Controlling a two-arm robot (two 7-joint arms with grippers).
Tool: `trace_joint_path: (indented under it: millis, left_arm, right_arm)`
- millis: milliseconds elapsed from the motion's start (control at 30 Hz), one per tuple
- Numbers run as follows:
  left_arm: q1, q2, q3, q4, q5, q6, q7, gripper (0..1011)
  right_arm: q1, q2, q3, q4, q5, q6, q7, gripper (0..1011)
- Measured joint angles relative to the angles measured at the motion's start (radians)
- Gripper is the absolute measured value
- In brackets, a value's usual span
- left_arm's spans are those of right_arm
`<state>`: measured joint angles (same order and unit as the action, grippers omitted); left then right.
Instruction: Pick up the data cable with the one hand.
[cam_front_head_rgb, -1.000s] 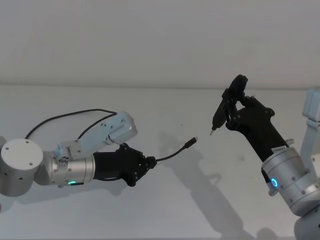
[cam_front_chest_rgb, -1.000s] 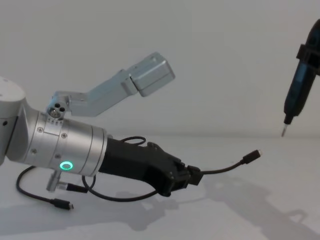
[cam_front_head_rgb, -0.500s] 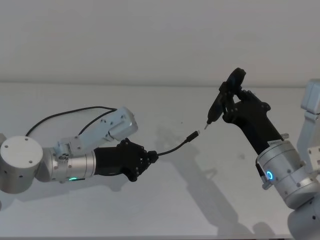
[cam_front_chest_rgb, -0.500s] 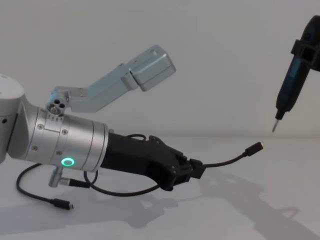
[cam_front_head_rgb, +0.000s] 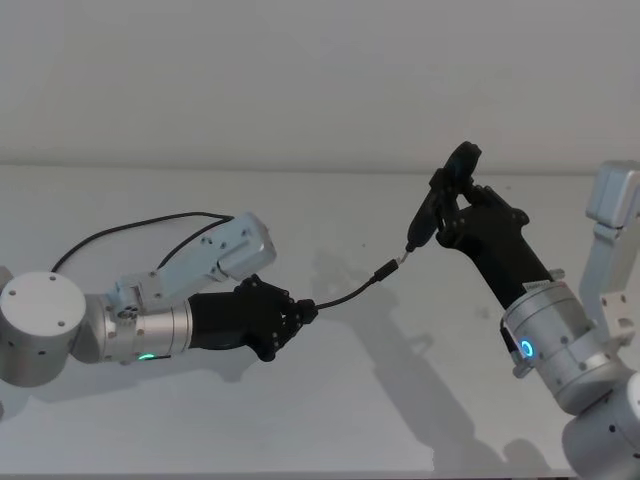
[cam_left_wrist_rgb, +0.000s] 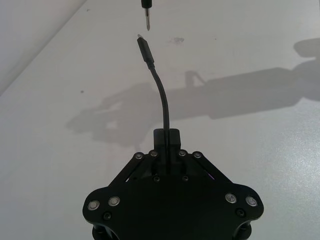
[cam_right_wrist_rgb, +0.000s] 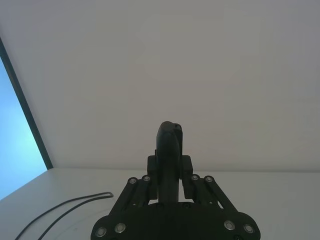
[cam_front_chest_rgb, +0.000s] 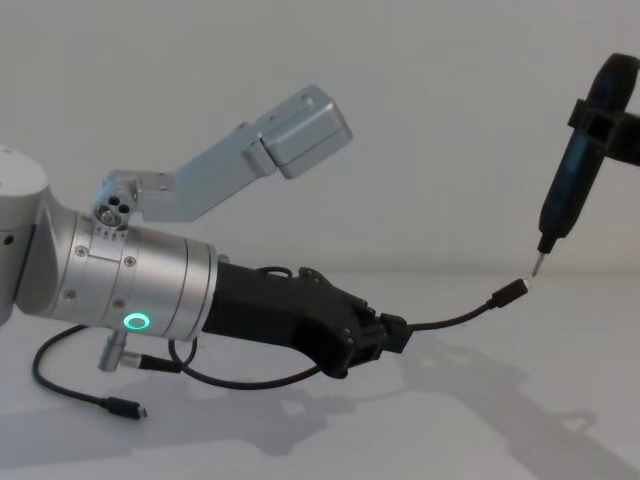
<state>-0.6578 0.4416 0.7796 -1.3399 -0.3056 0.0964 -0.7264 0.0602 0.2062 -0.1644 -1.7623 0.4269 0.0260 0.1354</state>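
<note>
Data cable (cam_front_head_rgb: 345, 297) is clamped in left pincer (cam_front_head_rgb: 300, 317) at desk (cam_front_head_rgb: 350, 400) centre, plug raised toward 2 o'clock. Slack loop on desk is seen in chest view. Right pincer (cam_front_head_rgb: 440, 215) is closed on a pointed black tool (cam_front_chest_rgb: 565, 195).

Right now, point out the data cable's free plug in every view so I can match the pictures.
Head view: the free plug sits mid-frame, just below the right gripper's held tool tip.
Chest view: the plug is at right.
Left wrist view: the plug is near the top.
Right wrist view: not in it.
Shared landmark: the tool tip.
</note>
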Motion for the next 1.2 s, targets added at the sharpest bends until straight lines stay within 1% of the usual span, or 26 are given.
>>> trace_joint_path:
  millis: [500,1200]
  left_arm:
    - [0.001,0.000,-0.001,-0.002,0.000,-0.002,0.001,42]
    - [0.001,0.000,0.000,-0.002,0.000,-0.003,0.001,42]
  right_arm:
    - [0.027,-0.014,0.001,0.043,-0.009,-0.001,0.018,275]
    - [0.038,-0.010,0.008,0.064,-0.015,-0.007,0.039,275]
